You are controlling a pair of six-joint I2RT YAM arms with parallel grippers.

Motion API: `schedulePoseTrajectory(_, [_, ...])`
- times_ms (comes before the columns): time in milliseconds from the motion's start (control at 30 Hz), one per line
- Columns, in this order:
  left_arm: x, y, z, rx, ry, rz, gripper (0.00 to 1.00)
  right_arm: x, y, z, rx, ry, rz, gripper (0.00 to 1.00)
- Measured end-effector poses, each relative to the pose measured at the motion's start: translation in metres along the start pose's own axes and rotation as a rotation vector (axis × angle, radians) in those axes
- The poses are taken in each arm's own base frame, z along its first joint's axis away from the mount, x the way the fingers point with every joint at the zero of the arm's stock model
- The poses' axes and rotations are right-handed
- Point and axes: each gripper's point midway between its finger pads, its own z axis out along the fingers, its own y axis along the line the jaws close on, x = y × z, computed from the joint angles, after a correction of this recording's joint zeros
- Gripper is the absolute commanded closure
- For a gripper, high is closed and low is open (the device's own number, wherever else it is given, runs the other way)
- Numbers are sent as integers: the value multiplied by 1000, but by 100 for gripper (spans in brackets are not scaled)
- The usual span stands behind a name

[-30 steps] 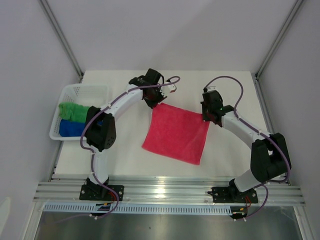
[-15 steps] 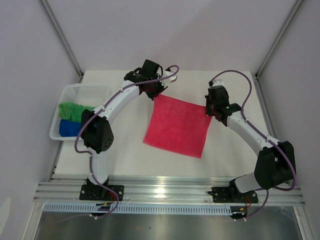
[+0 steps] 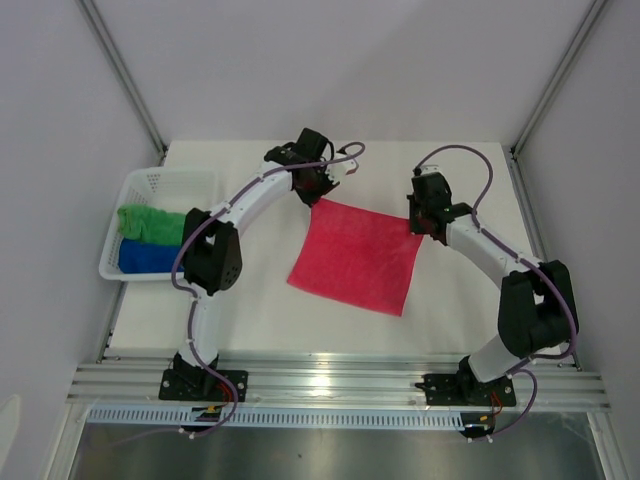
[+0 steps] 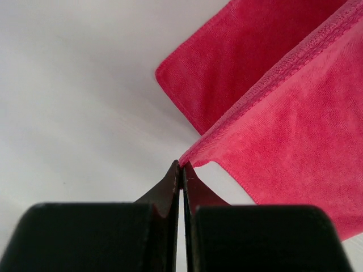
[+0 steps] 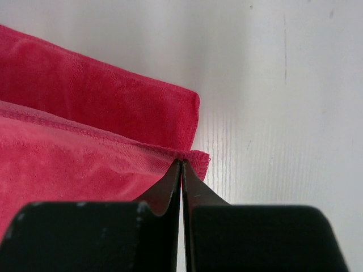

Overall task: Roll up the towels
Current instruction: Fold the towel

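On the white counter, mid-fold: pink-red towel, being folded double between the two arms, near edge resting down, far edge raised. Shifted a little farther from the arm bases than a second ago, far corners carried back and pulled taut. At the left edge, white mesh basket holding green towel and blue towel, both apparently rolled, side by side. Pinched shut on the far-left corner, left fingers; pinched shut on the far-right corner, right fingers. Reads as folding before the roll; rolling of this last cloth not yet begun.
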Motion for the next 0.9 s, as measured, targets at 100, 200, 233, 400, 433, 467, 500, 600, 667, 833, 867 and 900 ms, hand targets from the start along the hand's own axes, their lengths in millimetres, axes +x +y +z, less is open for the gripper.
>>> schedulePoseTrajectory(100, [8, -1, 11, 7, 29, -3, 99, 6, 3, 11, -10, 23, -6, 100])
schedulePoseTrajectory(200, [12, 0, 17, 1, 46, -4, 99, 10, 3, 23, -10, 45, -11, 100])
schedulePoseTrajectory(233, [13, 1, 18, -5, 49, -4, 99, 10, 3, 27, -10, 50, -13, 100])
schedulePoseTrajectory(400, [18, 7, 31, -35, 66, -4, 99, 14, 4, 44, -1, 74, -19, 100])
schedulePoseTrajectory(433, [19, 8, 36, -41, 71, -4, 99, 14, 4, 47, 3, 76, -19, 100])
schedulePoseTrajectory(467, [20, 9, 39, -44, 74, -4, 98, 15, 3, 50, 7, 80, -20, 100])
schedulePoseTrajectory(500, [21, 9, 42, -47, 77, -4, 96, 15, 3, 52, 11, 80, -19, 100])
schedulePoseTrajectory(600, [25, 10, 51, -49, 87, -3, 68, 15, 0, 58, 23, 82, -16, 98])
schedulePoseTrajectory(667, [27, 12, 53, -63, 93, -8, 39, 14, -2, 62, 28, 84, -11, 75])
schedulePoseTrajectory(833, [26, 19, 53, -104, 95, -22, 34, 8, -6, 81, 44, 93, 4, 58])
schedulePoseTrajectory(867, [25, 21, 53, -116, 94, -24, 33, 6, -8, 85, 49, 95, 9, 57])
schedulePoseTrajectory(900, [25, 24, 52, -130, 96, -28, 33, 4, -9, 88, 53, 96, 16, 57])
